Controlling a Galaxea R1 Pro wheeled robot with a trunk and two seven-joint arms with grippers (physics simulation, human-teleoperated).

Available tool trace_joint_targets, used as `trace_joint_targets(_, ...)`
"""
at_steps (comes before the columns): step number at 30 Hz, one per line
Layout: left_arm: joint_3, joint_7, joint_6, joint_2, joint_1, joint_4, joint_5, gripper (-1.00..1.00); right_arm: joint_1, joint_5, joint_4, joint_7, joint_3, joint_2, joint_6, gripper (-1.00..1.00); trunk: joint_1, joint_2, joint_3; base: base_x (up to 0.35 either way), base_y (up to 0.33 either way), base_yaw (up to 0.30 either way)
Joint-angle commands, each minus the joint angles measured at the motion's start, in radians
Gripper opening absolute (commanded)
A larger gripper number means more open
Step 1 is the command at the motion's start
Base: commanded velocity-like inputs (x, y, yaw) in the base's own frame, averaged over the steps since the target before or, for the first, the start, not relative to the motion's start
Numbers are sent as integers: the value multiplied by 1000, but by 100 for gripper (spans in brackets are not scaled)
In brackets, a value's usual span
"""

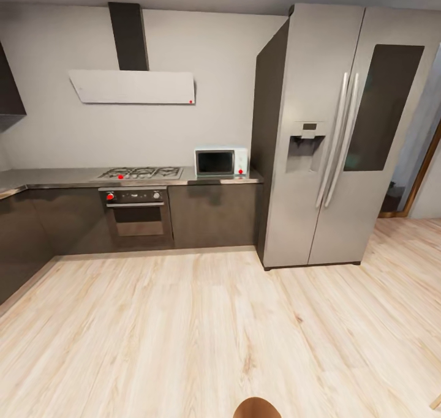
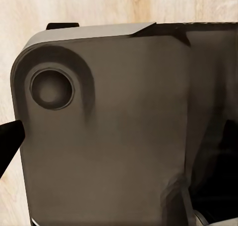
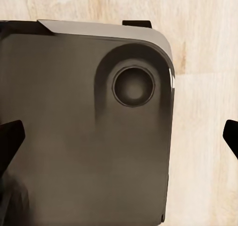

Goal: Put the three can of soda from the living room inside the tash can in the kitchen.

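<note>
- The robot faces the kitchen: a big silver double-door fridge [image 1: 334, 142] stands on the right, beside a dark grey counter [image 1: 55, 176] carrying a steel gas hob [image 1: 141, 173] and a small white microwave [image 1: 222, 161], with a black built-in oven [image 1: 136, 217] below and a white slanted extractor hood [image 1: 131, 86] above.
- None of the 3 soda cans is in view, and neither is the bin, so I cannot tell how many cans are already binned; judging by the bare pale wood-plank floor [image 1: 184, 326], the robot looks to be in transit (or searching).
- A rounded tan-brown shape [image 1: 257, 407] peeks in at the head view's lower edge; I cannot tell what it is.
- Both arms seem tucked low, wrist cameras aimed down at the dark grey robot base [image 3: 84, 131] and the floor.
- Right gripper [image 3: 121, 139]: 2 black fingertips [image 3: 11, 136] sit wide apart with nothing between them but the base below.
- Left gripper: 1 black fingertip [image 2: 9, 144] shows beside the base; the spread cannot be judged.
</note>
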Motion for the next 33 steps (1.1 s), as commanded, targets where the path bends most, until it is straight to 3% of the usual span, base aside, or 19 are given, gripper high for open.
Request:
trace_joint_targets(1, 0, 0, 0, 0, 0, 0, 0, 100, 0, 0, -1, 0, 0, 0, 0, 100, 0, 0, 0, 2, 5, 0)
trace_joint_targets(6, 0, 0, 0, -1, 0, -1, -1, 100, 0, 0, -12, 10, 0, -2, -2, 100, 0, 0, 0, 1, 2, 0)
trace_joint_targets(11, 0, 0, 0, -1, 0, -5, -1, 100, -1, -3, -125, 33, -4, -3, 15, 100, 0, 0, 0, 0, 0, 0)
trace_joint_targets(15, 0, 0, 1, -1, -1, -16, -2, 100, 3, -4, -384, 38, -4, 2, 250, 100, 0, 0, 0, 0, 0, 0)
trace_joint_targets(16, 0, 0, 1, -1, -1, -18, -2, 100, 6, -5, -518, 39, -4, 4, 383, 100, 0, 0, 0, 0, 0, 0)
trace_joint_targets(17, -1, 0, 1, -1, -1, -19, -2, 100, 8, -7, -592, 39, -4, 4, 449, 100, 0, 0, 0, 0, 0, 0)
trace_joint_targets(18, -1, 0, 2, 0, -5, -23, -2, 100, 17, -9, -743, 40, -6, 4, 575, 100, 0, 0, 0, 0, 0, 0)
trace_joint_targets(19, -1, -1, 3, 0, -9, -27, -2, 100, 25, -10, -820, 40, -8, 4, 632, 100, 0, 0, 0, 0, 0, 0)
trace_joint_targets(20, -2, -1, 7, 1, -15, -35, -2, 100, 43, -11, -966, 41, -9, 4, 742, 100, 0, 0, 0, 0, 0, 0)
trace_joint_targets(24, -1, -3, 17, 0, -44, -56, -1, 100, 70, -13, -1221, 41, -10, 5, 964, 100, 0, 0, 0, 0, 0, 0)
trace_joint_targets(26, -1, -3, 33, 0, -71, -66, -1, 100, 74, -13, -1287, 41, -11, 3, 1023, 100, 0, 0, 0, 0, 0, 0)
trace_joint_targets(29, -1, -3, 78, 2, -130, -78, 0, 100, 76, -14, -1315, 40, -12, 1, 1050, 100, 0, 0, 0, 0, 0, 0)
trace_joint_targets(33, 0, -1, 185, 1, -244, -86, 2, 100, 37, -6, -1240, 34, -13, -4, 1029, 100, 0, 0, 0, 0, 0, 0)
